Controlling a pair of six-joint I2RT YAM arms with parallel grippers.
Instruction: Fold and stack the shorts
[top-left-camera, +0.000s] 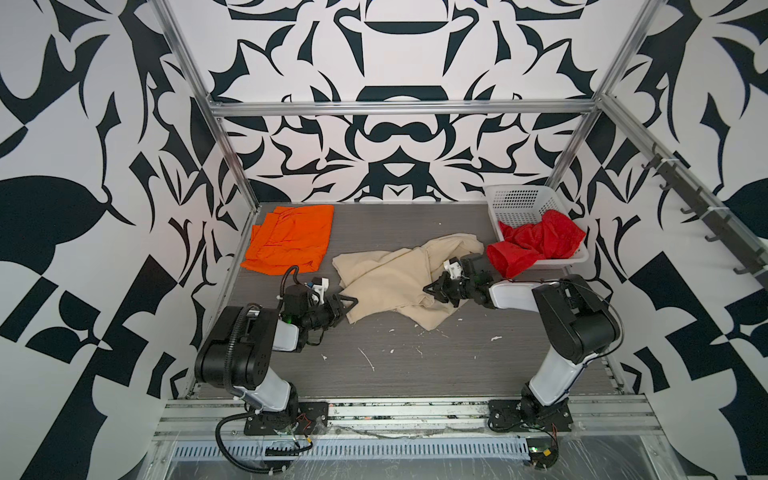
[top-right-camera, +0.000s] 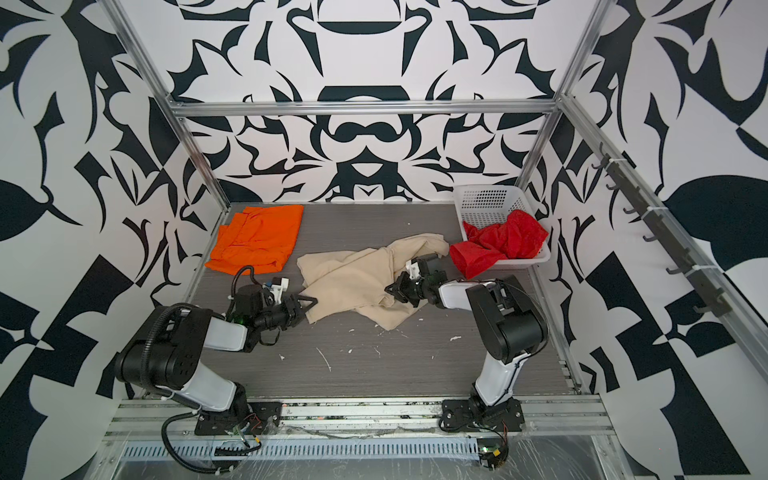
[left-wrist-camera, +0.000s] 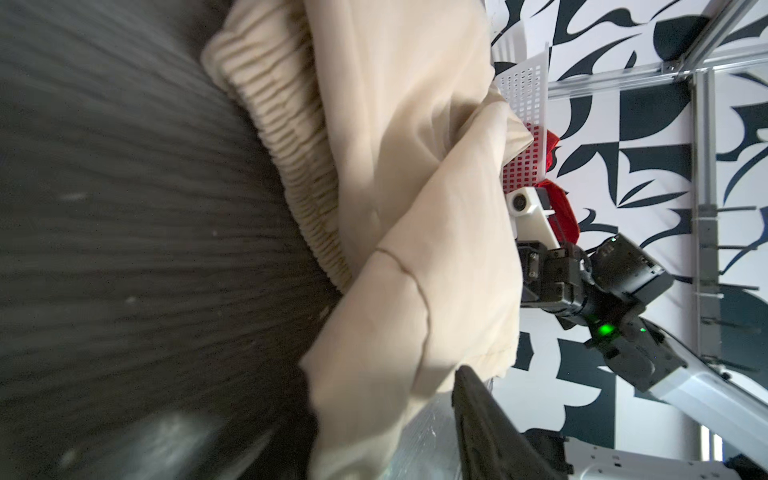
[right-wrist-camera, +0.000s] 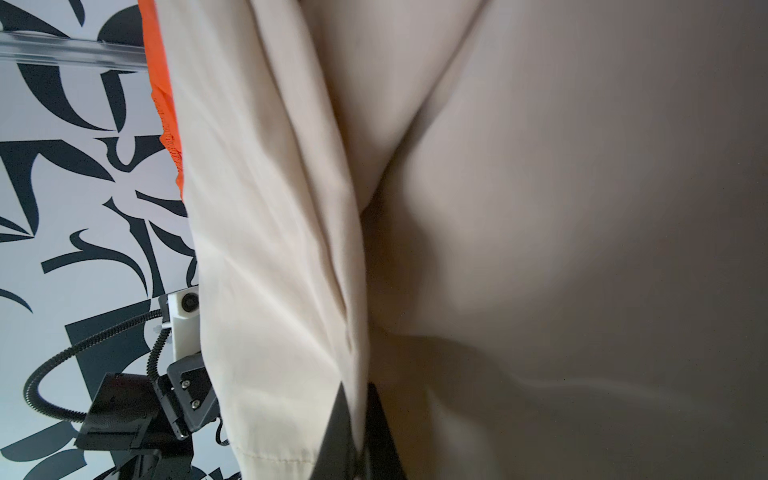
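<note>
My right gripper (top-left-camera: 430, 289) is pinched tight on a fold of the beige shorts (top-left-camera: 386, 278), which lie crumpled in the middle of the counter (top-left-camera: 415, 361). My left gripper (top-left-camera: 352, 302) sits at the near left edge of the same cloth. Its wrist view shows the cloth right up against the jaws, which stand about half open. The orange shorts (top-left-camera: 291, 237) lie fairly flat in the far left corner, apart from the beige pair. The red shorts (top-left-camera: 536, 243) spill over the near rim of the white basket (top-left-camera: 519, 199) at the far right.
</note>
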